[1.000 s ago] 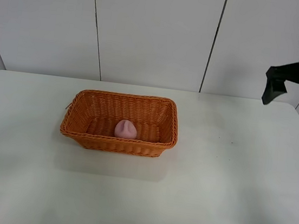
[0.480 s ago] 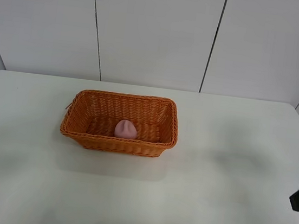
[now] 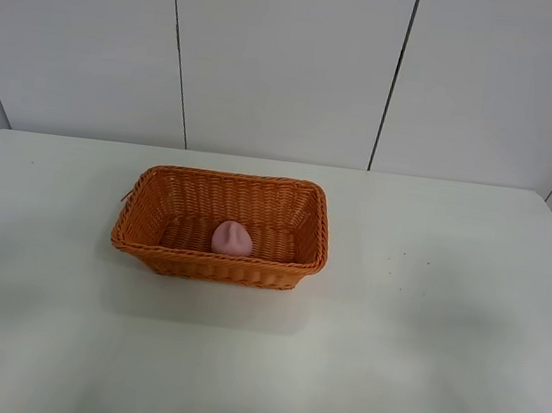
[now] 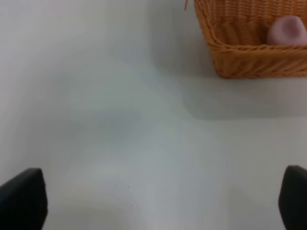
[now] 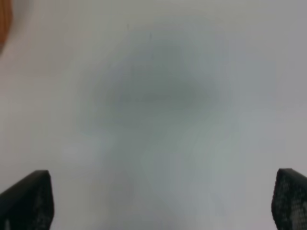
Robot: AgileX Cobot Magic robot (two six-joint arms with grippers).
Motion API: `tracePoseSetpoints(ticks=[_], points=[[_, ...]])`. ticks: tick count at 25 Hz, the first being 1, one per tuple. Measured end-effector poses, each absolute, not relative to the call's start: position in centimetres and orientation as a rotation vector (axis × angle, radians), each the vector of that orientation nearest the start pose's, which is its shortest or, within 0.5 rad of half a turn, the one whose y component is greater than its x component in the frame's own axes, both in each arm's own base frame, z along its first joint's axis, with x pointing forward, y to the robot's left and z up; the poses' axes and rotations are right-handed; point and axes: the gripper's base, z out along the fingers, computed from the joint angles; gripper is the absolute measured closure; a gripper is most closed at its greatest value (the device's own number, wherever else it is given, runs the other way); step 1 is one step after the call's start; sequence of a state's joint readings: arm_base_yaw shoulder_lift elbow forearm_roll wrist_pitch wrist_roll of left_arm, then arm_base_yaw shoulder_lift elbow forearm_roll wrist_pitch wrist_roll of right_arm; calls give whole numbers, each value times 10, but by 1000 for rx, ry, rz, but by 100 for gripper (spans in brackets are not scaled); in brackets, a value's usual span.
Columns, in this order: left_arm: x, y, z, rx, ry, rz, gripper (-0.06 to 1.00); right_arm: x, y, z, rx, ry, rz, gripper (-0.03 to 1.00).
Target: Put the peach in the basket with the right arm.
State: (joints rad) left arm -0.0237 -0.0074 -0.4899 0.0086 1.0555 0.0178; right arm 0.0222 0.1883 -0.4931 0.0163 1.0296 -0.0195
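The pink peach point(image 3: 233, 239) lies inside the orange-brown wicker basket point(image 3: 227, 180) in the middle of the white table, near its front wall. The left wrist view shows the peach point(image 4: 287, 30) in the basket point(image 4: 240, 57) too. Neither arm shows in the high view. My left gripper point(image 4: 153, 203) is open over bare table, its black fingertips point(image 4: 21, 199) wide apart, away from the basket. My right gripper point(image 5: 158, 201) is also open with nothing between its fingertips point(image 5: 29, 201), above bare table; a sliver of the basket point(image 5: 4, 21) shows at the frame's edge.
The white table point(image 3: 421, 335) stretches around the basket on all sides. White wall panels point(image 3: 284, 56) stand behind the table's far edge.
The right arm, seen high at the right edge a second ago, moved level along the right edge and has now left the high view. Peach and basket have not moved.
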Motion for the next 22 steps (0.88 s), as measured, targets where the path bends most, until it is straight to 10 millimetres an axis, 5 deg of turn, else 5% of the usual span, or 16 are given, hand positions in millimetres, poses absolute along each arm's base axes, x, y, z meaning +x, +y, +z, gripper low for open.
tracePoseSetpoints(ticks=[9,22], points=[[-5,1,275,42,2041,7,-5,-2,1,278,-43,2023,21,27],[-5,1,275,42,2041,7,-5,-3,1,278,-42,2016,21,27]])
